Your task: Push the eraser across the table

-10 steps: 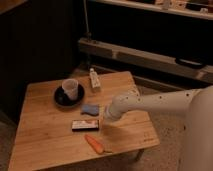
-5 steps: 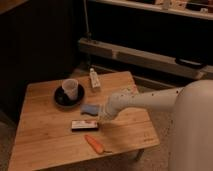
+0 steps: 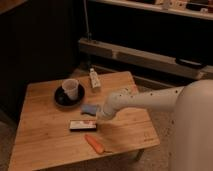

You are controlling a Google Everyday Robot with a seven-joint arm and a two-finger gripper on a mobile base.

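Broadly, the table (image 3: 45, 145) filled the lower left, and every place below is told from it. Over its right half reached the white arm (image 3: 150, 98), ending above the middle of the top. At that end the gripper (image 3: 98, 118) hung low with its fingers drawn together, gripping nothing. Toward the table's far left sat a dark saucer (image 3: 60, 97) bearing a pale cup (image 3: 70, 88). Near the middle lay the eraser (image 3: 82, 125), just beside the gripper. Behind it rested a light-blue pad (image 3: 89, 108), and toward the near edge an orange carrot (image 3: 94, 143).

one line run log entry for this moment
gripper: shut, at right end of flat dark white-labelled eraser | eraser: flat on light wooden table | push: beginning
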